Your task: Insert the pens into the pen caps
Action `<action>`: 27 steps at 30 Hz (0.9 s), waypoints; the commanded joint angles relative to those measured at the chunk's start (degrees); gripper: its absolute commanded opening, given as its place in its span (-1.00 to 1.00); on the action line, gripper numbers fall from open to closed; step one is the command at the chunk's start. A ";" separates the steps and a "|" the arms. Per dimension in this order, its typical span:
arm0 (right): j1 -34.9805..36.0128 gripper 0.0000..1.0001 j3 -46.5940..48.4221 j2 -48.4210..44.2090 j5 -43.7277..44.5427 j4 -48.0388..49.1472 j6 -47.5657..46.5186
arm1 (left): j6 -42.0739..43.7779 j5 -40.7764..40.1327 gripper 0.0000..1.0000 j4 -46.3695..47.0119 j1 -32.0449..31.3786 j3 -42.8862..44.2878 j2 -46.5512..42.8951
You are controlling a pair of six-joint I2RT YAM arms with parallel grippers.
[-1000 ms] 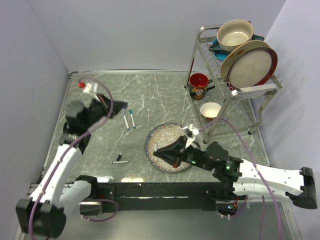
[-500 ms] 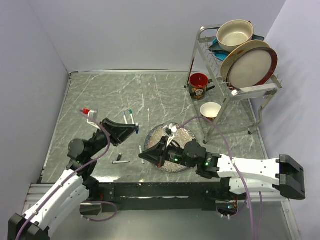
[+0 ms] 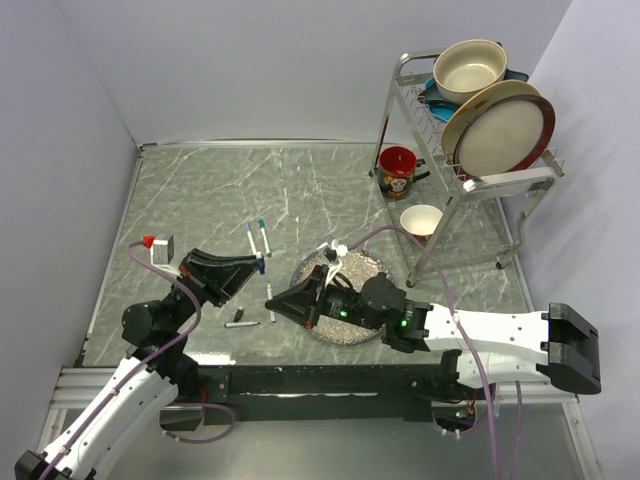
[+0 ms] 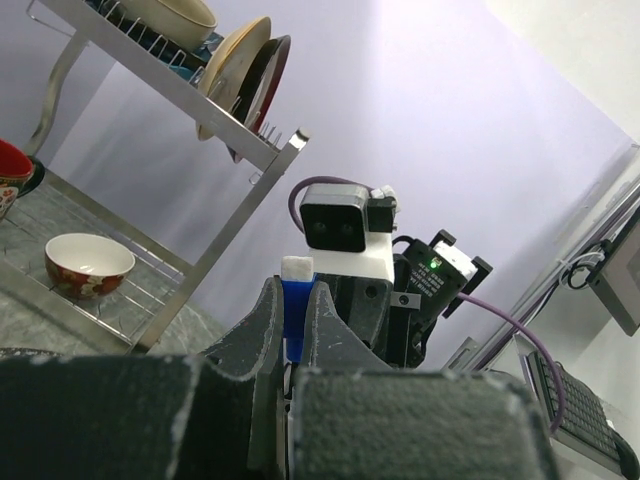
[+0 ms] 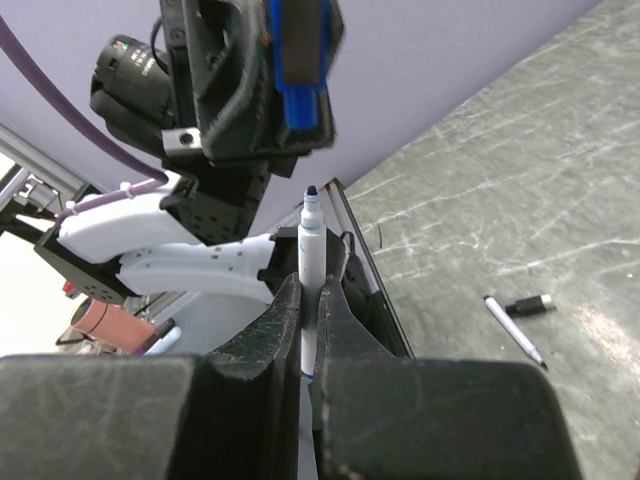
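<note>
My left tool clamps the short blue plastic cap, and my right tool clamps a slim white blue-tipped pen. They're unjoined yet, and a small black cap lies loose by the surface's near edge.

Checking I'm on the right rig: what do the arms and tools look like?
The left arm and right arm have white links and black joints, each trailed by a purple cable. The left tool and right tool are black, tapered and two-fingered. A green light glows on the right arm.
</note>
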 commanded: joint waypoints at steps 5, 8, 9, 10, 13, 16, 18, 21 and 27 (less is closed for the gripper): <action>0.32 -1.00 4.62 2.64 -1.19 4.12 0.96 | 0.05 -0.17 -0.98 0.48 -0.20 -0.29 -0.73; 0.41 -1.00 5.06 3.16 -1.54 4.39 1.05 | 0.75 -0.43 -0.98 -1.01 -0.20 0.07 -1.61; 0.33 -1.00 5.15 3.34 -1.54 4.21 1.05 | 0.84 -0.61 -0.98 -1.54 -0.20 0.07 -2.30; 0.32 -1.00 5.24 3.34 -1.54 4.21 1.05 | 1.19 -0.70 -0.98 -1.89 -0.20 0.07 -2.57; 0.41 -1.00 4.89 3.43 -1.45 4.83 1.40 | 2.16 -0.87 -0.98 -3.74 -0.20 0.42 -3.45; 0.32 -1.00 5.06 3.60 -1.19 4.92 1.48 | 2.60 -0.79 -0.98 -5.41 -0.20 1.03 -3.63; 0.32 -1.00 5.06 3.69 -1.19 4.91 1.40 | 2.34 -0.52 -0.98 -5.15 -0.20 0.95 -3.46; 0.32 -1.00 5.15 3.61 -1.01 5.00 1.49 | 2.17 -0.08 -0.98 -4.98 -0.20 0.86 -3.28; 0.32 -1.00 5.50 3.87 -0.66 4.39 1.31 | 1.64 -0.52 -0.98 -5.94 -0.20 0.86 -4.51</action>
